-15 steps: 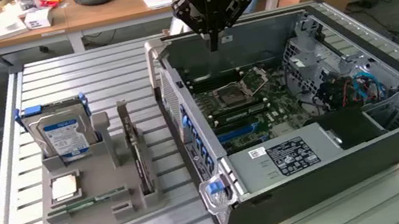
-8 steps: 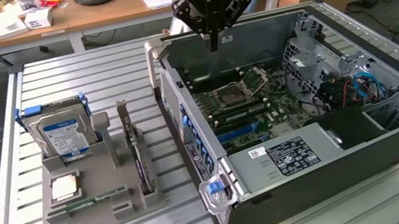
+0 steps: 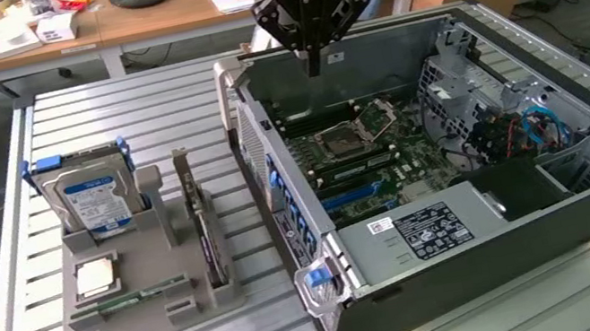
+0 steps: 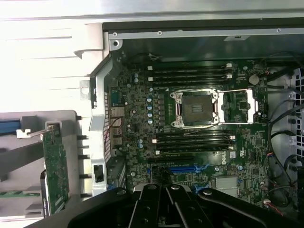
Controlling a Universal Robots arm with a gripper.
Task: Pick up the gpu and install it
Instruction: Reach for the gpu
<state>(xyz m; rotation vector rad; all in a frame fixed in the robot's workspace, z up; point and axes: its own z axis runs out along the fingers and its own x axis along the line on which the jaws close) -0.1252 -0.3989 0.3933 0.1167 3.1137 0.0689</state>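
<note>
The gpu (image 3: 206,236) stands on edge in a slot of the grey holder tray (image 3: 210,303), its silver bracket pointing up; in the wrist view the gpu (image 4: 55,171) is a green card seen edge-on beside the case wall. My gripper (image 3: 313,64) hangs above the open computer case (image 3: 546,212), fingers together and holding nothing, well away from the gpu. Its black fingers (image 4: 159,202) hover over the motherboard (image 4: 137,118) near the blue expansion slot (image 4: 183,169).
The tray also holds a hard drive (image 3: 94,196), a processor (image 3: 96,275) and a memory stick (image 3: 136,295). Inside the case are the processor socket (image 4: 194,109), a power supply (image 3: 428,228) and cables (image 3: 514,131). Desks stand behind the slatted metal table (image 3: 116,115).
</note>
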